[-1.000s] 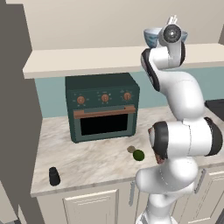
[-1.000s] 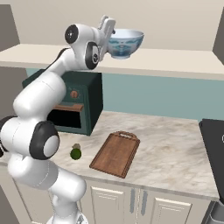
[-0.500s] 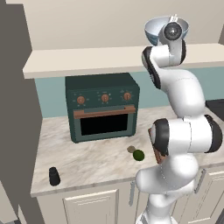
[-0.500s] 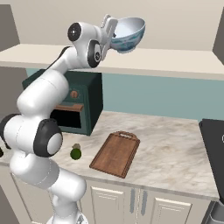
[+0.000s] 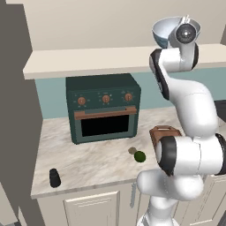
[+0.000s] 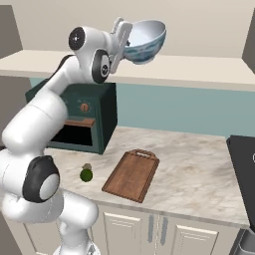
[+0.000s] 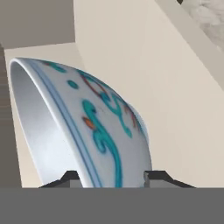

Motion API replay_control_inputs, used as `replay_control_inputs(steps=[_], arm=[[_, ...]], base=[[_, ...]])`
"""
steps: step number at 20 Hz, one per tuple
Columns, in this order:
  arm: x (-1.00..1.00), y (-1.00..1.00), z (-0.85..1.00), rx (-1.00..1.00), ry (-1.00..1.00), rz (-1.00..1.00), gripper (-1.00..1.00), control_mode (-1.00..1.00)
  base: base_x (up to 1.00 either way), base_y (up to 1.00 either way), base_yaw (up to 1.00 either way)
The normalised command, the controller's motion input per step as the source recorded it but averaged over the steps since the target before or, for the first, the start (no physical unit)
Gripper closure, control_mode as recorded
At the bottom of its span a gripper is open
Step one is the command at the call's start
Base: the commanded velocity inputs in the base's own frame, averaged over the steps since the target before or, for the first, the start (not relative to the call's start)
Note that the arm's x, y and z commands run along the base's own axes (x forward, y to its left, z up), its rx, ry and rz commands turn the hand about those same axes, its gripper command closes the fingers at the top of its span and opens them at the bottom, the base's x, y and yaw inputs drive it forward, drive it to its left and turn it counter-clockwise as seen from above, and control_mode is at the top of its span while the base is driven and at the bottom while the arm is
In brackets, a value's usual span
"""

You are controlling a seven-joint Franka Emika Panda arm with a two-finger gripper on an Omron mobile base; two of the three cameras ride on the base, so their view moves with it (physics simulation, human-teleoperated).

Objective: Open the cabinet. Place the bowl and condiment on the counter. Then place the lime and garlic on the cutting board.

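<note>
My gripper (image 6: 123, 36) is shut on the rim of the white bowl (image 6: 145, 40) with its blue pattern. I hold it tilted in the air just above the bottom shelf of the open cabinet (image 6: 199, 70). In the hand view the bowl (image 7: 109, 127) sits between my fingertips (image 7: 70, 176). The bowl (image 5: 164, 32) is up by the wrist. On the counter (image 5: 97, 164) stand the black condiment (image 5: 54, 178), the lime (image 5: 140, 156) and the garlic (image 5: 132, 150) beside it. The cutting board (image 6: 132, 174) lies right of the lime (image 6: 86, 175).
A dark green toaster oven (image 5: 103, 108) stands at the back of the counter under the shelf. A grey open cabinet door (image 5: 17, 114) hangs at the left. A dark stovetop (image 6: 244, 159) borders the counter on the right.
My gripper closed on the bowl's rim. The bowl rose off the shelf and tipped from upright to tilted.
</note>
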Motion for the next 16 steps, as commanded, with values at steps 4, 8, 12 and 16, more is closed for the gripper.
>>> replay_control_inputs(steps=[4, 8, 12, 16], arm=[[-0.99, -0.15, 0.26, 0.03, 0.00, -0.05, 1.00, -1.00], [-1.00, -0.14, 0.31, 0.05, 0.00, -0.09, 1.00, -1.00], [-1.00, -0.14, 0.25, 0.04, 0.00, -0.10, 1.00, -1.00], [-1.00, -0.07, 0.05, 0.02, 0.01, -0.10, 1.00, -1.00]], base=[[0.00, 0.00, 0.00], [0.00, 0.00, 0.00], [0.00, 0.00, 0.00], [0.00, 0.00, 0.00]])
